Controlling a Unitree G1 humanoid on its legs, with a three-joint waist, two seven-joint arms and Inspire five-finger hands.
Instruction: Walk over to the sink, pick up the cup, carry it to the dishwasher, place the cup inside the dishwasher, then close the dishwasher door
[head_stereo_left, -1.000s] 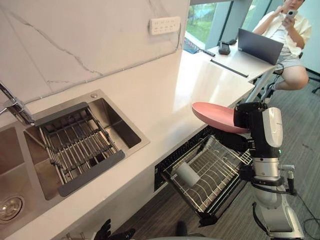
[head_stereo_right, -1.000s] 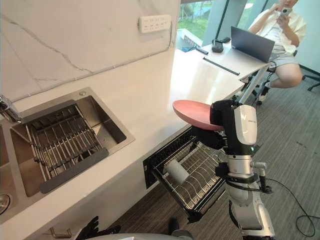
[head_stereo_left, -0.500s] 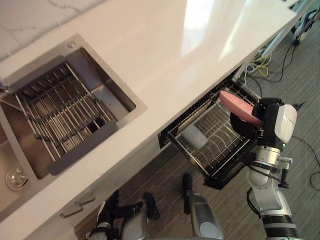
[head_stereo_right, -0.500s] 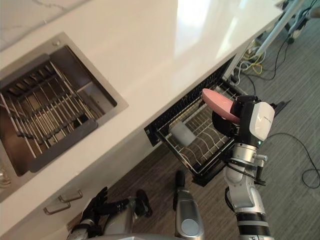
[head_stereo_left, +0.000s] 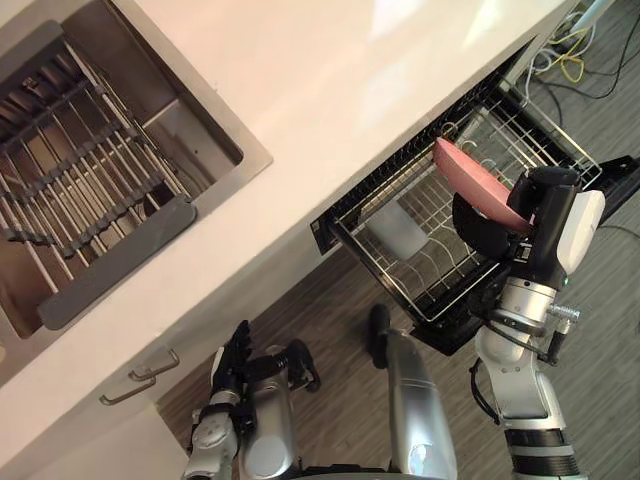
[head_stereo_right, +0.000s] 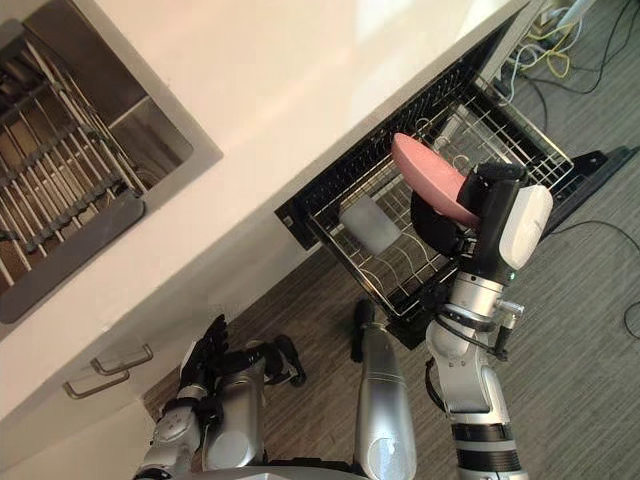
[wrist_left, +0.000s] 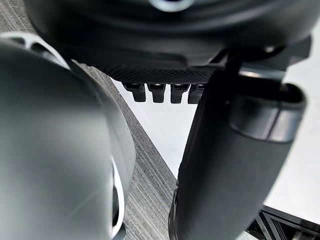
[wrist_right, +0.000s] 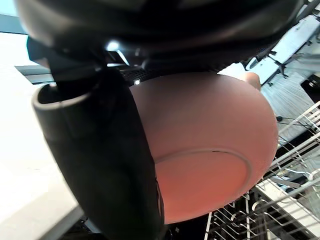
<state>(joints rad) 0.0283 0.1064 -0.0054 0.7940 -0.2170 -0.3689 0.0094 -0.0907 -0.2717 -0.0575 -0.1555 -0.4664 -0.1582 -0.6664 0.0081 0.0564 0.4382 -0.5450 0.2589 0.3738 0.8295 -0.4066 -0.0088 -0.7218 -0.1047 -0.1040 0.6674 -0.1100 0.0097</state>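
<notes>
My right hand (head_stereo_left: 488, 226) is shut on a pink dish (head_stereo_left: 476, 183), with the thumb (wrist_right: 105, 165) across its underside (wrist_right: 210, 150). The dish is held tilted on edge above the pulled-out wire rack (head_stereo_left: 385, 276) of the dishwasher, apart from the wires. A pale grey cup (head_stereo_left: 395, 228) lies on its side in the rack's near-left part, to the left of the dish (head_stereo_right: 432, 180). The dishwasher's dark door (head_stereo_left: 612, 172) hangs open beyond the rack. Down by my side, my left hand (head_stereo_left: 232, 358) hangs with relaxed fingers (wrist_left: 160, 92), holding nothing.
The white counter (head_stereo_left: 330, 90) overhangs the rack. A steel sink (head_stereo_left: 250, 160) with a drying rack (head_stereo_left: 90, 190) sits at upper left. Cabinet handles (head_stereo_left: 140, 372) show below the counter. Cables (head_stereo_left: 570, 62) lie on the grey floor at the far right.
The camera has tipped downward, shifting the whole picture. My right hand has brought the pink dish from level at counter height down over the rack, tilted on edge.
</notes>
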